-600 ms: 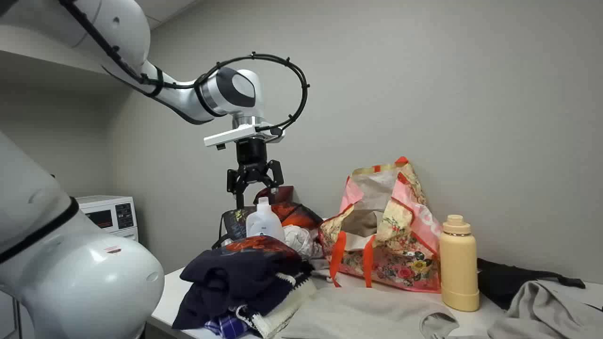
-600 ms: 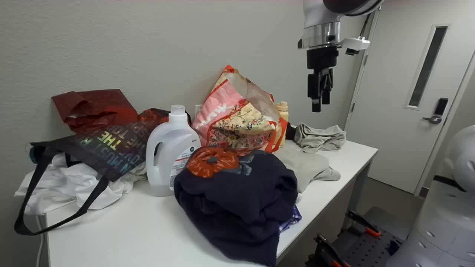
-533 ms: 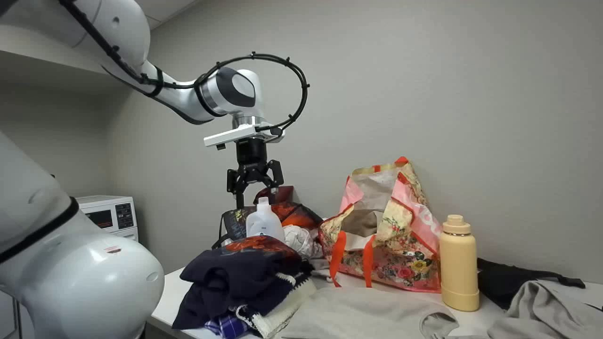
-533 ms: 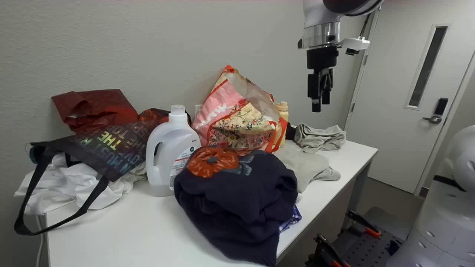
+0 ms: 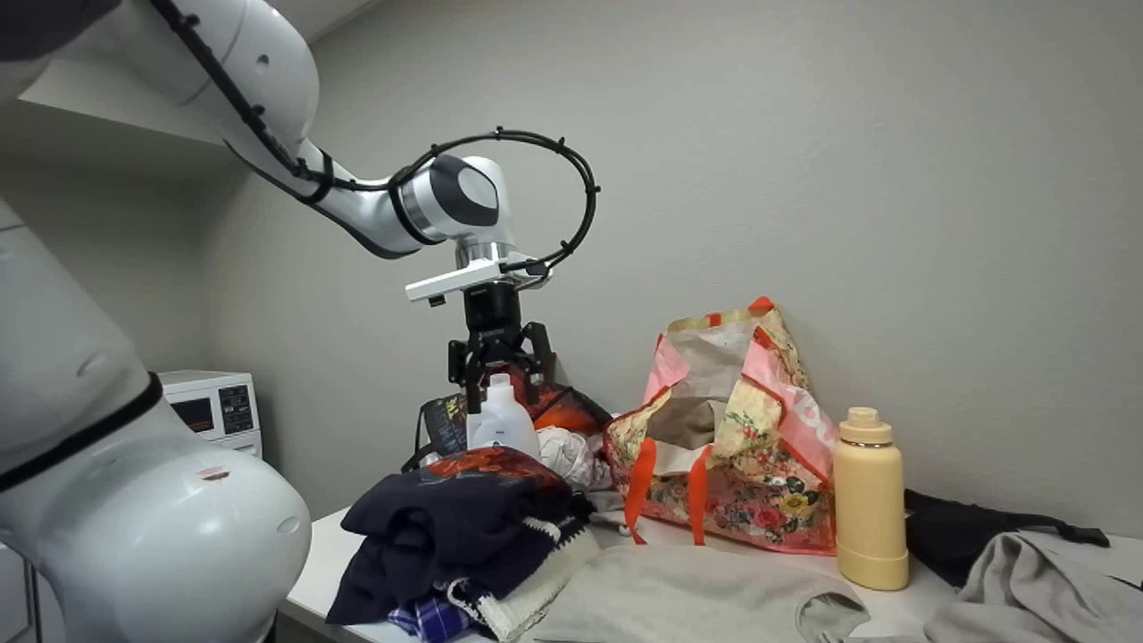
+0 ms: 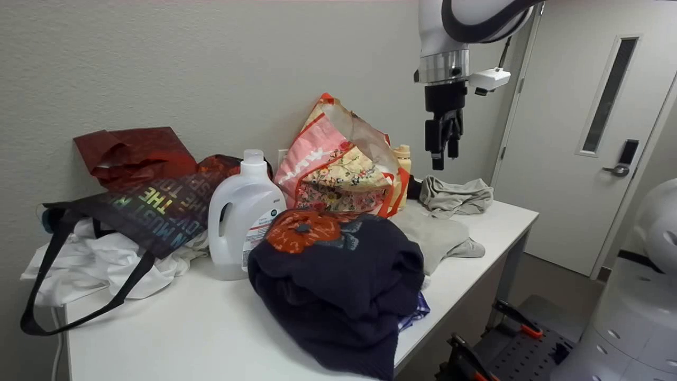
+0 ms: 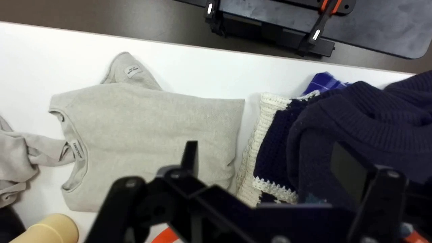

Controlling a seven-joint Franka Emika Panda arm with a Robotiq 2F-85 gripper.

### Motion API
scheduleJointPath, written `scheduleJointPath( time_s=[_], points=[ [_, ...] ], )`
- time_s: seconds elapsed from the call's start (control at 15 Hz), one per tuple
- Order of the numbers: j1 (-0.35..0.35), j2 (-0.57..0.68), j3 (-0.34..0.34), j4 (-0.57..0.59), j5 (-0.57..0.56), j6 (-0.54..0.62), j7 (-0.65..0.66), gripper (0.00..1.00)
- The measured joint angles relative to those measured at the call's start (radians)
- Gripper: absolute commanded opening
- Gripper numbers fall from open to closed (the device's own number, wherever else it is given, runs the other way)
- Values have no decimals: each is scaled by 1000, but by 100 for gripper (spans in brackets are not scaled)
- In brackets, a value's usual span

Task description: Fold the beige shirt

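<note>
The beige shirt (image 7: 145, 135) lies mostly flat on the white table in the wrist view, with its neck opening toward the left. A flap with a small label (image 7: 132, 71) sticks out from its side nearest the table edge. The shirt shows in both exterior views (image 5: 688, 594) (image 6: 431, 238). My gripper (image 7: 265, 152) is open and empty; in the wrist view its fingers appear over the shirt's hem end and the dark sweater. In both exterior views the gripper (image 5: 503, 395) (image 6: 446, 159) hangs well above the table and touches nothing.
A navy sweater (image 6: 338, 286) on folded knitwear stands beside the shirt. A crumpled beige cloth (image 7: 13, 158) lies beyond the neck. A yellow bottle (image 5: 871, 509), a floral bag (image 5: 732, 500) and a detergent jug (image 6: 238, 227) stand nearby. The table edge (image 7: 168, 43) runs along the shirt.
My gripper has moved down and slightly right in an exterior view, and down and left in an exterior view, staying open. The shirt and other things have not moved.
</note>
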Motion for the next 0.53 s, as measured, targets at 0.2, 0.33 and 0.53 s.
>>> scheduleJointPath(
  time_s=[0.2,0.33,0.53],
  points=[
    [-7,74,0,-16,-55,92,43,100],
    [-18,123,-1,-34,-89,165,73,100],
    [-34,198,-6,-74,-128,277,117,100]
  ],
)
